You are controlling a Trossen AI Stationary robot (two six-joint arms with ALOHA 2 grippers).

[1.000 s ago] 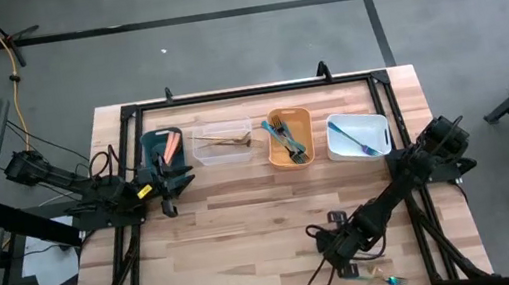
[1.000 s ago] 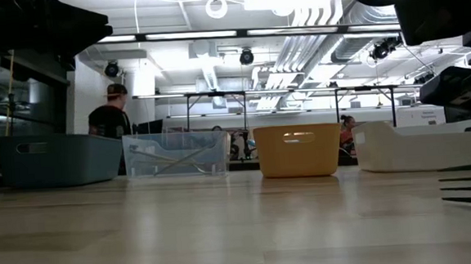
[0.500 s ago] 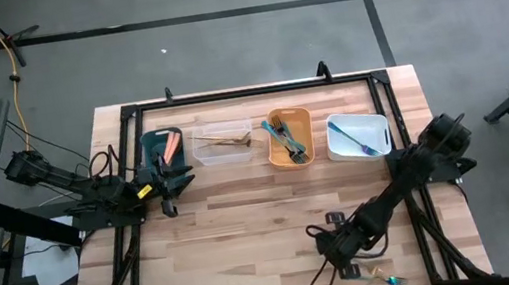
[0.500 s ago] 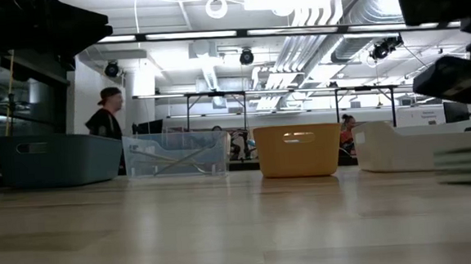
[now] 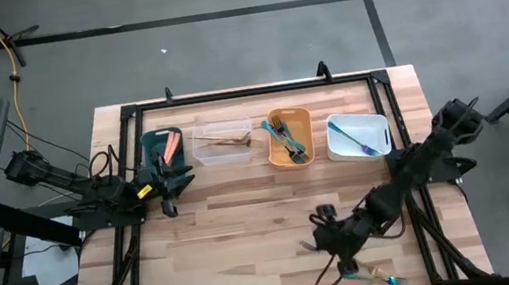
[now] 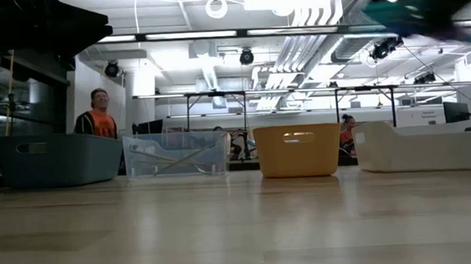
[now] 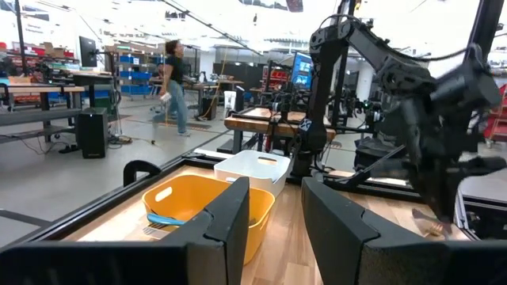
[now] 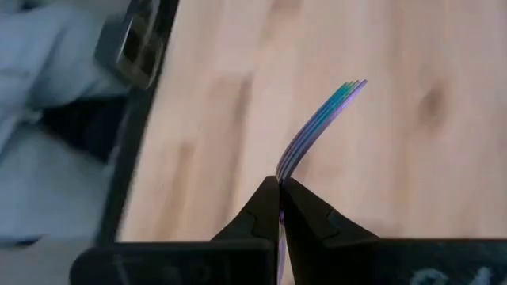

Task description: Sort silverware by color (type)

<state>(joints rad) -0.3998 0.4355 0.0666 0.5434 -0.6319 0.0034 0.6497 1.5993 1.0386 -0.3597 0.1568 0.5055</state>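
Observation:
My right gripper (image 5: 322, 244) hangs over the table's near right part, shut on an iridescent purple-teal fork (image 8: 321, 119). The fork's tines (image 5: 307, 247) stick out past the fingertips. Another small utensil (image 5: 388, 280) lies flat on the table by the near edge. Four bins stand in a row at the far side: a dark teal one (image 5: 148, 144) with orange pieces, a clear one (image 5: 226, 152) with gold pieces, a yellow one (image 5: 278, 154) with teal forks, and a white one (image 5: 373, 125) with a blue piece. My left gripper (image 5: 168, 186) waits open beside the teal bin. My right gripper pinches the fork between its two fingertips, just behind the curved tine end (image 8: 289, 162). The fingers slant down from the table's right side and lie along the fork. The tines (image 8: 352, 87) point on beyond the fingers, and the fork is lifted clear of the table.
A black frame (image 5: 227, 96) runs around the table's edges. Bare wood (image 5: 238, 236) lies between the bins and the near edge. People show in the room behind the table in the low view.
My right gripper has risen from the table with the fork and tipped and rolled somewhat. The fork, which lay on the wood at the near right, now hangs clear of it. In the low view the fork has gone from table height to the picture's top.

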